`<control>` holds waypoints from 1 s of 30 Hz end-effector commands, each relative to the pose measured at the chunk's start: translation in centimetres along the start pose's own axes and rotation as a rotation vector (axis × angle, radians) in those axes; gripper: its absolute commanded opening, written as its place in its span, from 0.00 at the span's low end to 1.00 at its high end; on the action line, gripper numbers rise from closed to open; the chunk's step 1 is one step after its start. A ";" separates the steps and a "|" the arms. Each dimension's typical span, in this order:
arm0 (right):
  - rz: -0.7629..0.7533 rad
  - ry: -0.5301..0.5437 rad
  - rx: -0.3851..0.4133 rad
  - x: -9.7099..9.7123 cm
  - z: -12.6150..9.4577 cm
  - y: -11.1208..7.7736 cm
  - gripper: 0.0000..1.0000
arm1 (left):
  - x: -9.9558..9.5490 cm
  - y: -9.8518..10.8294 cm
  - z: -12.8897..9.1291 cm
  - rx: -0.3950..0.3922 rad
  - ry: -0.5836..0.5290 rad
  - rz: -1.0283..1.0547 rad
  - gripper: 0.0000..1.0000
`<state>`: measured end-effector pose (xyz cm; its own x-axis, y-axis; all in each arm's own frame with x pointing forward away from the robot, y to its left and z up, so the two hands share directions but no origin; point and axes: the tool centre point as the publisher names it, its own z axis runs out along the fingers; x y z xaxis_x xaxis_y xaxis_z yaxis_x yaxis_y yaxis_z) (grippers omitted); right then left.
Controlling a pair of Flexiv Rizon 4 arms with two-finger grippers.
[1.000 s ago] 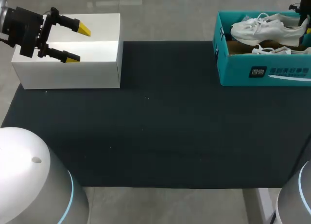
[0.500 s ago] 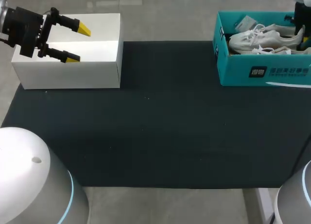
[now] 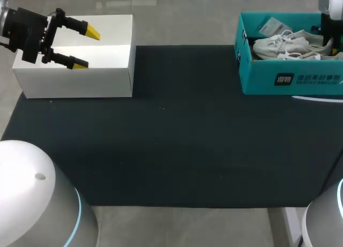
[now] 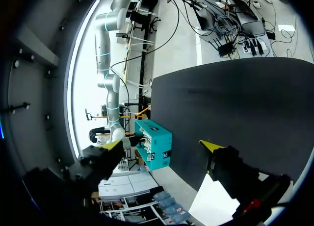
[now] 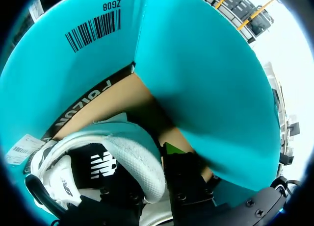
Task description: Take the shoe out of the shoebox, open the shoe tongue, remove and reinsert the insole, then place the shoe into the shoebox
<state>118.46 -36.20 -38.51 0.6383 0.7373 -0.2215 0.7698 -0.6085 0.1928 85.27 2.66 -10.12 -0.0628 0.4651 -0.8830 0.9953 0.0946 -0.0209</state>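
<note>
Inside the teal cardboard shoebox (image 3: 292, 80) at the black surface's (image 3: 177, 140) far right, the white mesh sneaker (image 3: 278, 43) is clasped at its heel by the right gripper (image 5: 149, 167); the left gripper (image 3: 87, 49) is held released above a white rectangular box (image 3: 80, 82).

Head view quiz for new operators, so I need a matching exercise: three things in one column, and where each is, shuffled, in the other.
Things:
1. white shoe
2. left gripper
3. white box

Places:
a. at the black mat's far left corner
b. inside the teal shoebox
c. open, above the white box

Pairs: 1-b, 2-c, 3-a
</note>
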 end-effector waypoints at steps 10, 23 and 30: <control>-0.001 0.052 0.706 -0.6 -4.2 0.3 1.00 | 0.0 0.1 0.0 0.002 0.004 0.001 1.00; -0.069 0.157 0.668 -0.9 -11.5 -2.9 1.00 | 0.0 0.1 0.0 0.002 0.004 0.001 1.00; -0.131 0.173 0.620 -1.4 -14.5 -6.1 1.00 | 0.0 0.1 0.0 0.002 0.004 0.001 1.00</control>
<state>112.89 -29.24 -26.96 0.5732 0.8187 -0.0332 0.8018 -0.5688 -0.1832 85.27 2.66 -10.12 -0.0628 0.4651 -0.8830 0.9953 0.0946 -0.0209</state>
